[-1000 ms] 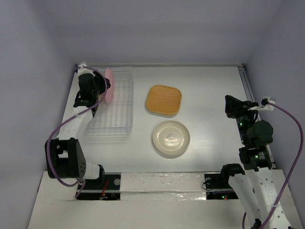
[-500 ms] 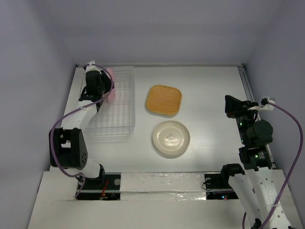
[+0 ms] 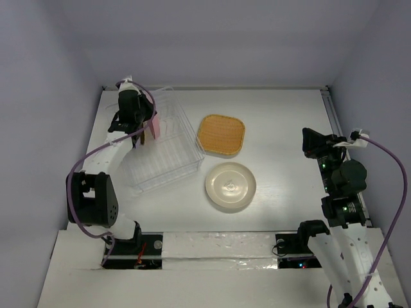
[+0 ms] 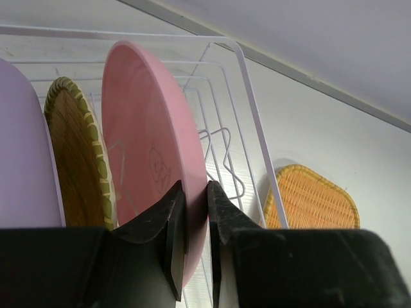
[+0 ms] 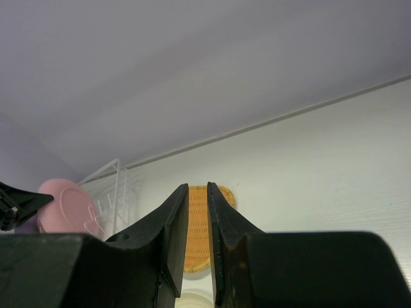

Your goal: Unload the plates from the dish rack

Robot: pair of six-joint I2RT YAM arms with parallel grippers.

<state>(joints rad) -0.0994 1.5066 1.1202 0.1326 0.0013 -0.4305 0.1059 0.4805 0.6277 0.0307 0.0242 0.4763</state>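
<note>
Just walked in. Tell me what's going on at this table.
The left gripper is clamped on the rim of the pink plate, which stands upright in the clear dish rack. A purple plate and a woven plate stand in slots beside it. The orange square plate and the cream plate lie flat on the table right of the rack. The right gripper hangs open at the right side, holding nothing.
</note>
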